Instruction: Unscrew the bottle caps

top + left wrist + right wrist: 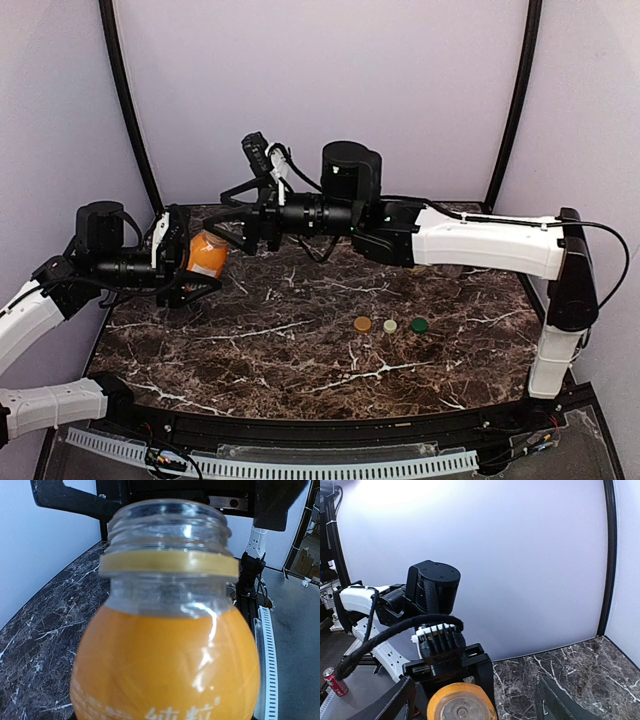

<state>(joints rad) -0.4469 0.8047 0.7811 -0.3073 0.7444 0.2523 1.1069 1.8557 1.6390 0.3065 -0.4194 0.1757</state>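
Since the marble table carries three loose caps and the only bottle in view has a bare neck, I judge the unscrewing step done for this bottle, and likely for all three.

Left arm: reaches over the far left of the table. The left gripper is closed partway around the orange bottle, gripping its body and holding it off the surface.

Right arm: stretched across from the right, with the right gripper just in front of the bottle's mouth. Its fingers stand apart and hold nothing.

Bottle: clear threaded neck with no cap on it; only the yellow ring sits below the threads. The mouth faces the right wrist camera.

Caps: tan cap, cream cap and green cap lie in a short row right of centre, near one another and well apart from both grippers.

The other two bottles are not in view.

Next move, as I read it: close the right gripper on the bottle's neck, then have the left gripper release it in mid-air. The open mouth calls for a level, slow handover.
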